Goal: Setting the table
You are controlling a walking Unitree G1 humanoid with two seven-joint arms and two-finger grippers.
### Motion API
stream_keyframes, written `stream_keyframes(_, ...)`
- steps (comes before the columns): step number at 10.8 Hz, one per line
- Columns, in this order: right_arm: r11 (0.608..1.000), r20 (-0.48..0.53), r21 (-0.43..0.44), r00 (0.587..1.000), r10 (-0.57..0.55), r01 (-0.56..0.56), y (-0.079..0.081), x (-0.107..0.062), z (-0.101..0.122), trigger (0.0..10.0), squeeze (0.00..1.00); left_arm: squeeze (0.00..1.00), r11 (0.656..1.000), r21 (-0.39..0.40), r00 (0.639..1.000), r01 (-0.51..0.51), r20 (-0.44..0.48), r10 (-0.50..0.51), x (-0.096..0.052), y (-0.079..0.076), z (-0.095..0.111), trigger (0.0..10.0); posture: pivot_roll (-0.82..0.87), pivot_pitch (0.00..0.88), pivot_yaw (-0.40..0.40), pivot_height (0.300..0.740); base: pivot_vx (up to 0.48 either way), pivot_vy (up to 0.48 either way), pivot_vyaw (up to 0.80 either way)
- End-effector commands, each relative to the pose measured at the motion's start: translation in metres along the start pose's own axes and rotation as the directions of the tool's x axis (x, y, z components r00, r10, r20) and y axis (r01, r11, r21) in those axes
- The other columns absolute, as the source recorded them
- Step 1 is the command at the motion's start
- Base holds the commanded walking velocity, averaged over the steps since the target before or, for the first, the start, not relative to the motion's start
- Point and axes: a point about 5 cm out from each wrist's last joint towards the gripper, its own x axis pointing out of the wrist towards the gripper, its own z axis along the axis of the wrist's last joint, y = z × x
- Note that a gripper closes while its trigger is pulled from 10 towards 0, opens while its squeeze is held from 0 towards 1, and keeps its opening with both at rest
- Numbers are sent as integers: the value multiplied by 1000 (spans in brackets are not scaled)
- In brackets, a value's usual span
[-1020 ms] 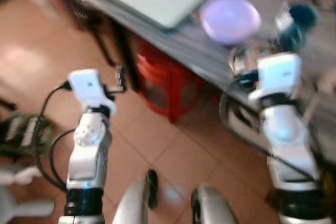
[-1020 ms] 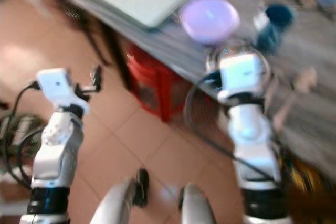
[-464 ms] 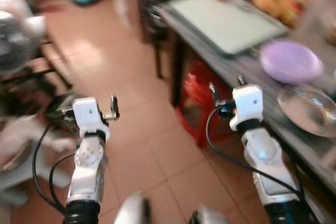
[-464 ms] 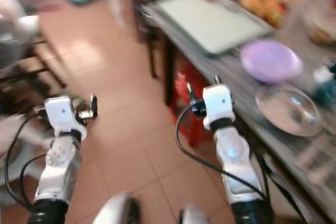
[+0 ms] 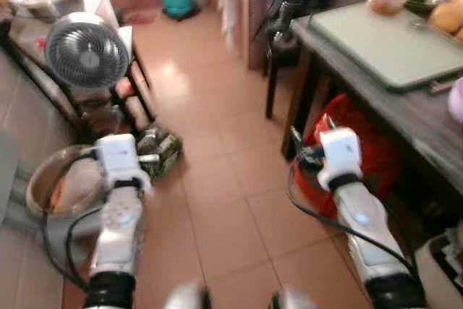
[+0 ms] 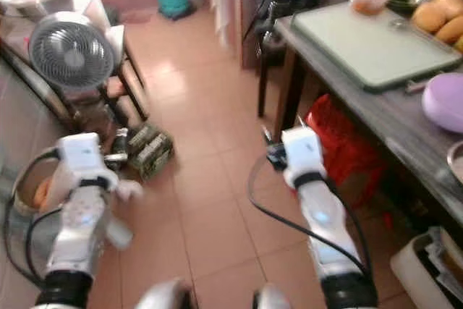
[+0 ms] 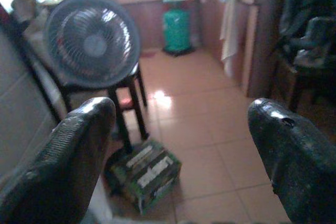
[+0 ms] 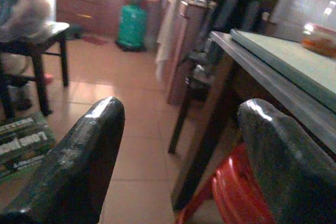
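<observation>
While fingers gape | right gripper [image 8: 173, 156] beside table [image 6: 405, 117] | purple bowl [image 6: 443, 102] well apart

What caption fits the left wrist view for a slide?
Open left pincer faces a fan on a stool, a green box on the tiled floor.

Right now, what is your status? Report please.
Left gripper and right gripper: jaws open, empty. Table on the right, purple bowl on it. Red stool under the table.
</observation>
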Motion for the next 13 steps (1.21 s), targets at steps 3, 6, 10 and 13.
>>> stream_keyframes(3,998,2,-22,998,-57,57,6,14,13,10000,0,0,997,64,999,-37,32,35,0,14,6,10000,-6,99,52,740,449,90,0)
stream_keyframes(6,1000,55,20,998,5,-6,14,10,21,10000,0,0,997,47,998,-62,-8,62,-6,13,-2,10000,8,107,33,740,472,0,0)
stream_keyframes(10,999,72,22,997,26,-27,17,8,22,10000,0,0,989,78,992,-129,2,129,-9,12,-3,10000,5,79,12,740,115,0,800)
stream_keyframes(13,999,33,45,999,-7,6,10,3,11,10000,0,0,994,60,995,-95,-11,96,-7,4,-6,10000,2,47,-9,740,0,0,800)
